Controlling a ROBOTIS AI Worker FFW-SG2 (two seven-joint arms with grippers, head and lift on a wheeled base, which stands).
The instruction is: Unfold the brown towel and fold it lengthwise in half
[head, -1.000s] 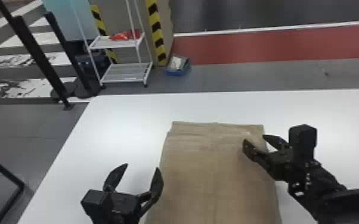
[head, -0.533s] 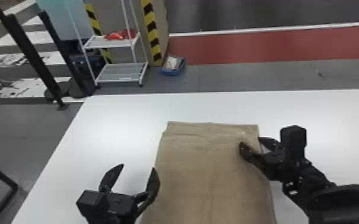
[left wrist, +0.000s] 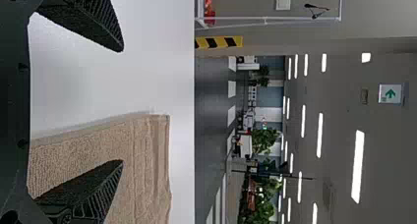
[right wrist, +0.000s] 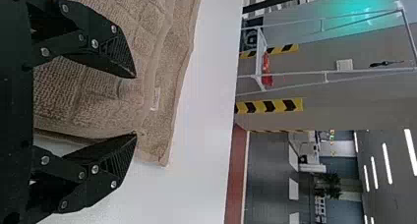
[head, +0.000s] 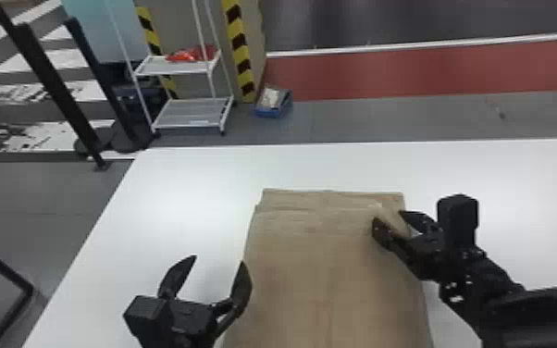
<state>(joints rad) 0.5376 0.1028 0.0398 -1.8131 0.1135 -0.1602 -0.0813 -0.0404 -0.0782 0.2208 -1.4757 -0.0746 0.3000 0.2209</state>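
Fingers (head: 242,289) of the left gripper (head: 219,259) spread wide at 7 o'clock in the head view, near the towel (head: 328,277). At 4 o'clock, the right gripper (head: 388,216) holds its 2 fingers apart too, with raised brown cloth between them. The towel lies on the white table (head: 176,199) around 5 o'clock, wrinkled toward its far edge.

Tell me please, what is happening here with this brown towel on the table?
A robot is working with the brown towel, which lies on the white table. The right tool is at the towel's right edge near the far corner, its fingers open around some raised cloth. The left tool is open by the left edge. The towel lies mostly flat, and the lengthwise fold does not seem to be made yet.
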